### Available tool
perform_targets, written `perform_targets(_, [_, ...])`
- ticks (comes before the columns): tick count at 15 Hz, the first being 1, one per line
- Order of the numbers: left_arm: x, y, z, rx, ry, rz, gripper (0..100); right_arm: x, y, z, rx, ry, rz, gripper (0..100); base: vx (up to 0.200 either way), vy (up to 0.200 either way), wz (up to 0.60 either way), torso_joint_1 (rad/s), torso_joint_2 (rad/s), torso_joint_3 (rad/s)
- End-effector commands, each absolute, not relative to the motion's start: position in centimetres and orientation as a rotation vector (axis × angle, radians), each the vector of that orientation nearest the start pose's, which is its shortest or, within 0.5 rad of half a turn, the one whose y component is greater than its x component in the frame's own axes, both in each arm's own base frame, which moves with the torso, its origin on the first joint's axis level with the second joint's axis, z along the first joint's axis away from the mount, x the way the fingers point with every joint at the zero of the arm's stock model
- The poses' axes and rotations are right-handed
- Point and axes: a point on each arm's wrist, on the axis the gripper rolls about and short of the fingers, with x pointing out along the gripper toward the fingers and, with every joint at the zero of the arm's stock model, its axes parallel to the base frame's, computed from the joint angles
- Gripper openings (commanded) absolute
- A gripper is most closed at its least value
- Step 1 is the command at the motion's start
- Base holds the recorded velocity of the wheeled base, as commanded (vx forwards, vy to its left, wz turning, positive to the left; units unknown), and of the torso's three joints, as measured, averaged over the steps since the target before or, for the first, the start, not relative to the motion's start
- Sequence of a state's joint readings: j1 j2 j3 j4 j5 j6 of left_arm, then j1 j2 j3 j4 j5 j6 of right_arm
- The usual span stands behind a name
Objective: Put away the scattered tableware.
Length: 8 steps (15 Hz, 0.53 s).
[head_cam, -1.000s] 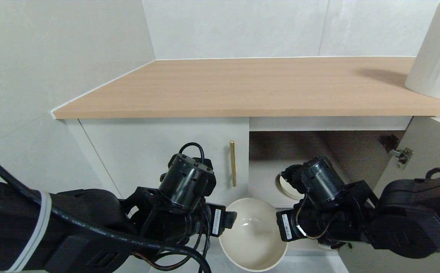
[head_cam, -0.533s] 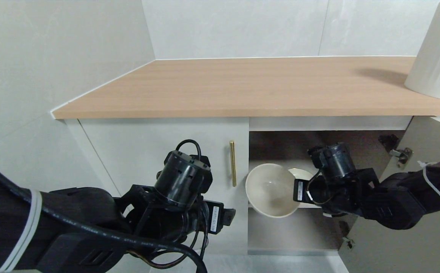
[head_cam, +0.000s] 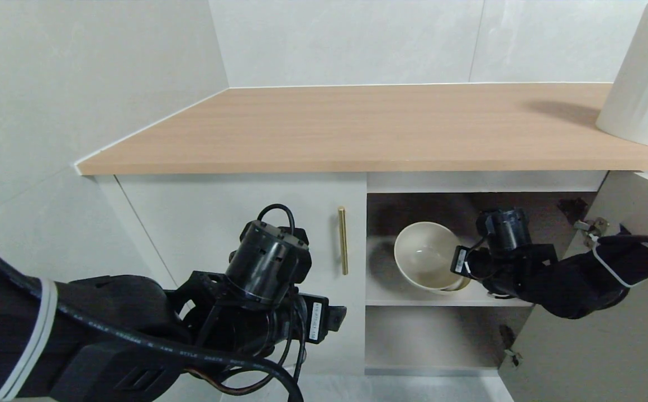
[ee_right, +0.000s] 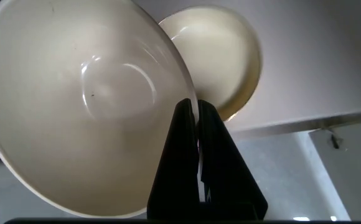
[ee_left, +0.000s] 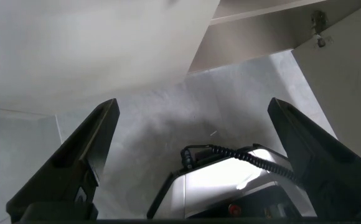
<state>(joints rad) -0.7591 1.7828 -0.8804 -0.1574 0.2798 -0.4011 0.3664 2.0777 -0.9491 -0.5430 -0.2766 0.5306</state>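
Now my right gripper (ee_right: pixel 197 111) clamps the cream ceramic bowl (head_cam: pixel 423 262), perhaps touching the white cabinet shelf (head_cam: pixel 386 292); my left gripper (ee_left: pixel 193 111) gapes.

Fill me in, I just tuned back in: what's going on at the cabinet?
The right gripper has its jaws shut on the rim of a cream bowl, holding it tilted inside the open cabinet compartment, just above the shelf. A second cream dish already sits on that shelf, partly hidden by the bowl. The bowl is not yet released. The left gripper hangs low in front of the closed cabinet door, jaws open and empty.
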Motion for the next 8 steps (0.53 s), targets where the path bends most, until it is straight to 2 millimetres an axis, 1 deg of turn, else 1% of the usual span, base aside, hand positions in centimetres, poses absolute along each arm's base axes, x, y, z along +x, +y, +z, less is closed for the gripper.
perform_targets(1, [22.6, -20.5, 13.4, -0.008, 0.725, -0.313, 100, 36.4, 11.8, 6.6, 0.333, 0.579, -0.105, 0, 0.0, 0.0, 0.0, 0.0, 0.0, 0.0])
perform_targets(5, [22.6, -20.5, 13.4, -0.007, 0.726, -0.313, 100, 37.6, 11.1, 6.0, 0.358, 0.562, -0.161, 0, 0.0, 0.0, 0.0, 0.0, 0.0, 0.0])
perform_targets(8, [22.6, -20.5, 13.4, -0.007, 0.726, -0.313, 100, 38.0, 10.8, 5.7, 0.36, 0.561, -0.179, 0, 0.0, 0.0, 0.0, 0.0, 0.0, 0.0])
